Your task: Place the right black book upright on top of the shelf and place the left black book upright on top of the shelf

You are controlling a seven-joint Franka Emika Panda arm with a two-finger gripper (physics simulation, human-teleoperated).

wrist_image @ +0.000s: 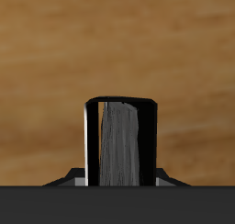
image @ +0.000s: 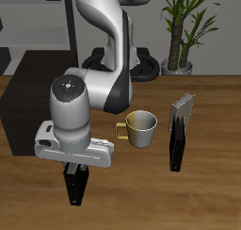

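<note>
Hand point(image: 75, 168) is clamped on the right black book point(image: 75, 186), holding it upright, spine vertical, near the bench point(image: 216, 201) front, ready for standing on the shelf point(image: 28, 106). Left black book point(image: 177, 138) waits beside the yellow mug point(image: 139, 128).

Exterior cam: high, in front of the robot, tilted down at the surface point(image: 212, 191), mid-range; arm base at 12 o'clock, shelf point(image: 24, 106) at 9. Wrist cam: mounted on the pincer point(image: 76, 185), looking straight down, very close; frame filled by the right black book point(wrist_image: 120, 143) and wood. Overlap: only that book point(image: 76, 188) and the wood around it, at 6 o'clock in the exterior view.
</note>
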